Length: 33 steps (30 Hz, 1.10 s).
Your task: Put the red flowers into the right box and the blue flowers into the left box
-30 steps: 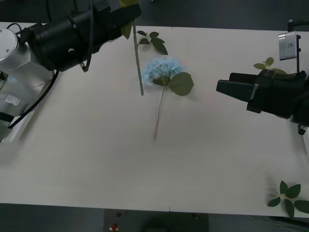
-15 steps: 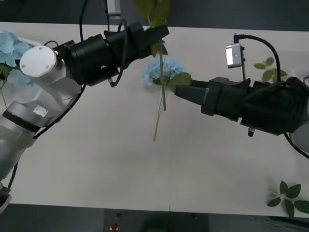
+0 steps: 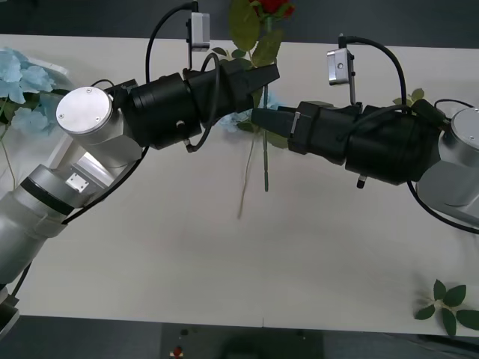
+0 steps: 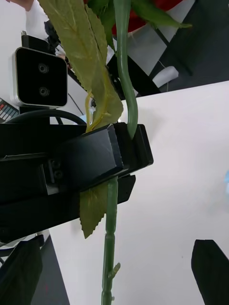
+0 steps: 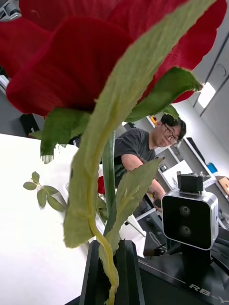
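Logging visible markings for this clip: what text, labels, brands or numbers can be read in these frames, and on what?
"RB-Y": white lettering, cut off by the picture's edge, on the black arm housing below the wrist camera, in the left wrist view.
A small label on the left arm's grey link in the front view is too small to read.

White letters "RB-Y" on a black robot arm (image 5: 200,286), lower corner of left wrist view

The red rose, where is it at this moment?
In the front view the red rose is upright above the table's far middle, its stem clamped in the left tool, with the right tool just below it.
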Tool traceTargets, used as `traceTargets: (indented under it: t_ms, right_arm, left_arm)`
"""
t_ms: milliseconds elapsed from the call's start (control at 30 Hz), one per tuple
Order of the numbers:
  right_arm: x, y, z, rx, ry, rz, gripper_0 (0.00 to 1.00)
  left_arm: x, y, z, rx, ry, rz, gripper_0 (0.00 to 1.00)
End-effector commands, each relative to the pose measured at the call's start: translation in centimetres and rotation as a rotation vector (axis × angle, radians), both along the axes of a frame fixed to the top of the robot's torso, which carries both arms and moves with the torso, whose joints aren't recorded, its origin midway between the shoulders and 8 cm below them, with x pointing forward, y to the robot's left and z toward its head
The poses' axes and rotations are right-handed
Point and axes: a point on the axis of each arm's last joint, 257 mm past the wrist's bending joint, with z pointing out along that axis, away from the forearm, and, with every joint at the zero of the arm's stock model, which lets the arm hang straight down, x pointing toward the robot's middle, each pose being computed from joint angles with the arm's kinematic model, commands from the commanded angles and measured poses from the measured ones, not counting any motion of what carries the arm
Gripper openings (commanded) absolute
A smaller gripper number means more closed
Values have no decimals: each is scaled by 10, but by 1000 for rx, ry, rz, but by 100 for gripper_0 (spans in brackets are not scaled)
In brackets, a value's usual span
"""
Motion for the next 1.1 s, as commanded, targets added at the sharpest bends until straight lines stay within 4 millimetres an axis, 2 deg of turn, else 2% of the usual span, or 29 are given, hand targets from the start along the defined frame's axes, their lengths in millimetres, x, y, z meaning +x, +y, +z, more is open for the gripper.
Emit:
traceTargets:
  t_ms: [33, 200, 367, 533, 600, 667, 700, 1100]
  right_arm:
    - [-7, 5, 1, 1, 19, 24, 92]
    - [-13, 10, -9, -12, 40, 42, 88]
    - [-21, 16, -30, -32, 77, 61, 88]
    - [-21, 19, -34, -27, 85, 63, 86]
    - [-20, 21, -32, -25, 81, 63, 64]
    - [-18, 21, -31, -25, 78, 62, 4]
    - [-18, 21, -30, -24, 77, 63, 0]
    - [-11, 18, -29, -30, 71, 50, 0]
  left_arm:
    - [-8, -8, 28, 9, -126, -9, 0]
    - [-8, -9, 28, 10, -128, -10, 0]
    - [-9, -9, 28, 10, -130, -10, 0]
    - [-8, -9, 29, 9, -130, -9, 0]
    - [-9, -9, 29, 8, -130, -10, 0]
    - [-9, -9, 30, 3, -126, -11, 0]
    - [-9, -9, 30, 3, -127, -12, 0]
    - [-10, -9, 30, 3, -129, -13, 0]
